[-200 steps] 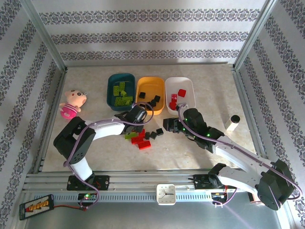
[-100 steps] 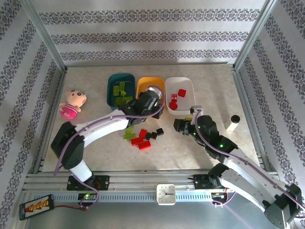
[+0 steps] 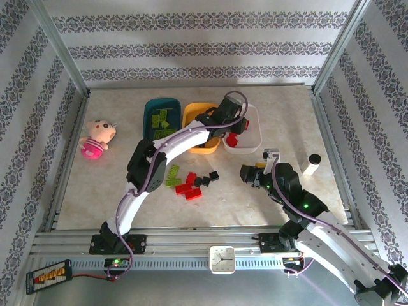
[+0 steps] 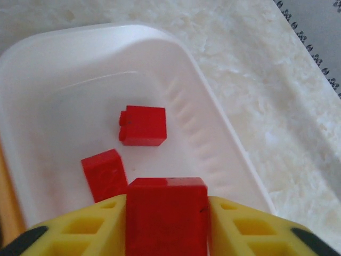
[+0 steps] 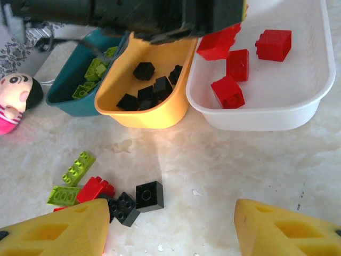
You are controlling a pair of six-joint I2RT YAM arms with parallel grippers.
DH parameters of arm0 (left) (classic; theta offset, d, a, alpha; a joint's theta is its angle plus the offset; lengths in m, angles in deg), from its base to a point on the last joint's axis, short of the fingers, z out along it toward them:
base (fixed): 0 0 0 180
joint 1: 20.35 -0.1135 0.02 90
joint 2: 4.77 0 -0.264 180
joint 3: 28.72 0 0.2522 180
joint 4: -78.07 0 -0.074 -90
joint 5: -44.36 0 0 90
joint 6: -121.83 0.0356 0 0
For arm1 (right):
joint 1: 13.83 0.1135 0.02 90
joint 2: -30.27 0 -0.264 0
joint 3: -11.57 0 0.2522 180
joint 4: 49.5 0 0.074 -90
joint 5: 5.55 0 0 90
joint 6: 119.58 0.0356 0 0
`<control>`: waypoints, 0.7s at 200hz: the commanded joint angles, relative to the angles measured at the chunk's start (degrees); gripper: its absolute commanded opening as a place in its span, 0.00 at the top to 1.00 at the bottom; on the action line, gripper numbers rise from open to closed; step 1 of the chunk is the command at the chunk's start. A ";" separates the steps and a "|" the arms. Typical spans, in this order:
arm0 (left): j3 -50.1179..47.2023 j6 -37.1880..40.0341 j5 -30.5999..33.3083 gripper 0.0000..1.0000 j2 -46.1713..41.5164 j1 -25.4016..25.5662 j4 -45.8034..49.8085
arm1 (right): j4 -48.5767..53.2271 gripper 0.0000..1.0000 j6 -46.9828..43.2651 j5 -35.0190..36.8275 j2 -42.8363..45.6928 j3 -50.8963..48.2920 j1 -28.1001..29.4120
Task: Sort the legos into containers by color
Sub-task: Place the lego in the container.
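The desk (image 3: 280,115) carries everything; two arms rise from its near edge, the left arm (image 3: 173,142) stretched far across to the white tub (image 3: 257,131), the right arm (image 3: 299,201) bent low on its own side; three tubs stand side by side at the back, the teal tub (image 3: 149,109), the orange tub (image 3: 191,113) and the white one; the left gripper (image 4: 166,226) hangs over the white tub with one red brick (image 4: 166,205) pinched between its fingers; the right gripper (image 5: 171,213) has its fingers wide apart, with nothing between them, above the desk; one pink doll (image 3: 97,137) lies at the left, one small white cylinder (image 3: 312,164) stands at the right; three red bricks (image 5: 237,65) lie in the white tub, five black bricks (image 5: 144,70) in the orange, green bricks (image 5: 96,69) in the teal, too crowded to count; the loose bricks (image 3: 194,182) lie on the desk in front of the tubs: two green, three black, about three red.
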 commanded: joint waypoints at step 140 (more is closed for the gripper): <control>-49.94 -5.98 -1.69 0.05 -43.37 -3.39 -19.12 | -12.84 0.35 1.21 -8.07 -16.85 -0.70 3.51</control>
